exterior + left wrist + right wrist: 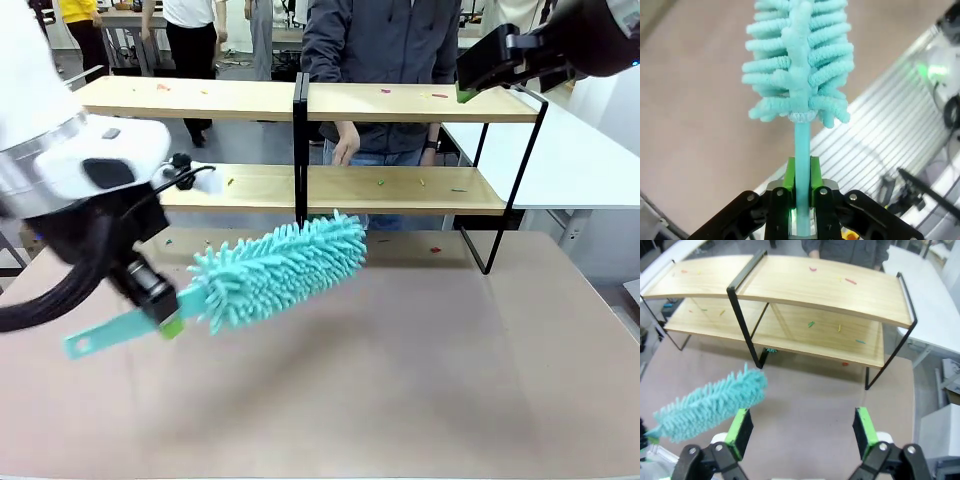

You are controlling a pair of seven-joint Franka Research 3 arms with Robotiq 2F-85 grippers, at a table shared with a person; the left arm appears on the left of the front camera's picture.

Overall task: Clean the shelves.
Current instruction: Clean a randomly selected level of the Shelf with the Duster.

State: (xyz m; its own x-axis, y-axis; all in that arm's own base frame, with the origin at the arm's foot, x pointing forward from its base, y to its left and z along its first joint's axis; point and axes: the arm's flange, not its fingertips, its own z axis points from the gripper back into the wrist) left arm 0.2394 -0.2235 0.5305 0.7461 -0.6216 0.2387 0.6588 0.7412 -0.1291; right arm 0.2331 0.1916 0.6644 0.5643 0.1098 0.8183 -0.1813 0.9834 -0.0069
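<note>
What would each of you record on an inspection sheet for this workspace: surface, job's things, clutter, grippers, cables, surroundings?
Surface: brown tabletop, with the rack at its far side.
Job's things: shelves, two light-wood boards in a black frame; teal duster held above the tabletop in front of them.
Clutter: small coloured scraps on both boards.
Grippers: left gripper fingers shut on the duster handle; right gripper open, holding nothing.
Cables: black cables along the left arm.
Surroundings: person behind the shelves; white table to the right.

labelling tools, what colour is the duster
The duster is turquoise all over; best in the left wrist view.
</note>
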